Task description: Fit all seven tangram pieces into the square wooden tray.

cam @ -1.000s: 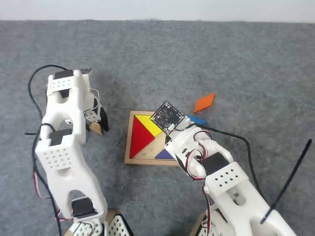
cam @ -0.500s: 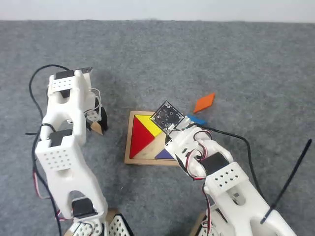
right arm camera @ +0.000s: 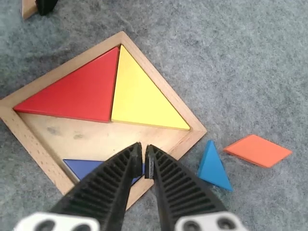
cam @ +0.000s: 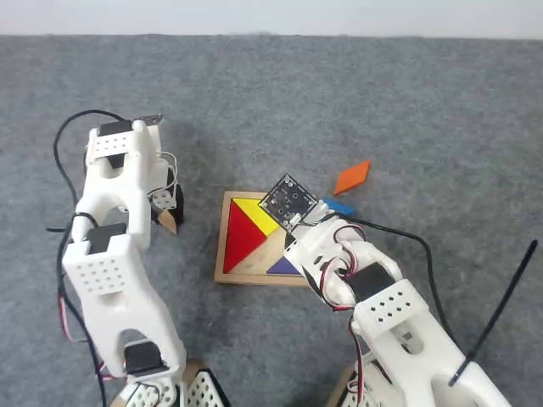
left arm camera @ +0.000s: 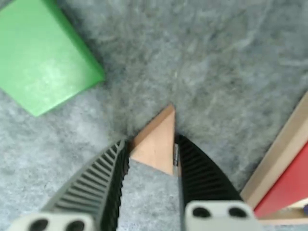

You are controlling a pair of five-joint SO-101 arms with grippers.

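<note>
A grey felt-covered desk (cam: 407,110) carries two white robot arms, which rise from the bottom of the overhead frame.

The left gripper (left arm camera: 150,142) sits at centre left of the overhead frame. Its jaws are closed on one plain wooden triangle (left arm camera: 156,142), one jaw on a corner, the other on the long edge opposite. That piece still rests on the felt. The right gripper (right arm camera: 143,150) hangs over the tray with its jaws almost together and holding nothing.

One square wooden tray (cam: 220,250) lies at the centre of the overhead frame. Three pieces lie inside it:
- One large red triangle (cam: 242,237).
- One large yellow triangle (cam: 254,212), edge to edge with the red one.
- One dark blue triangle (cam: 282,266), in the tray's lower part.

The remaining floor of the tray is bare wood.

Four pieces are outside the tray, making seven in all:
- One green square (left arm camera: 43,57), on the felt near the held triangle but apart from it.
- One orange parallelogram (cam: 352,177), upper right of the tray.
- One small light blue triangle (cam: 339,207), just off the tray's right edge.
- The plain wooden triangle in the left jaws.

The pieces look like thin, rigid, light wooden tiles with smooth painted faces, so they are unlikely to bend or break. They probably have to be pinched across two opposite edges. A triangle's tapering sides could let it slide out towards its point, so a hold near the wide base seems safest.
</note>
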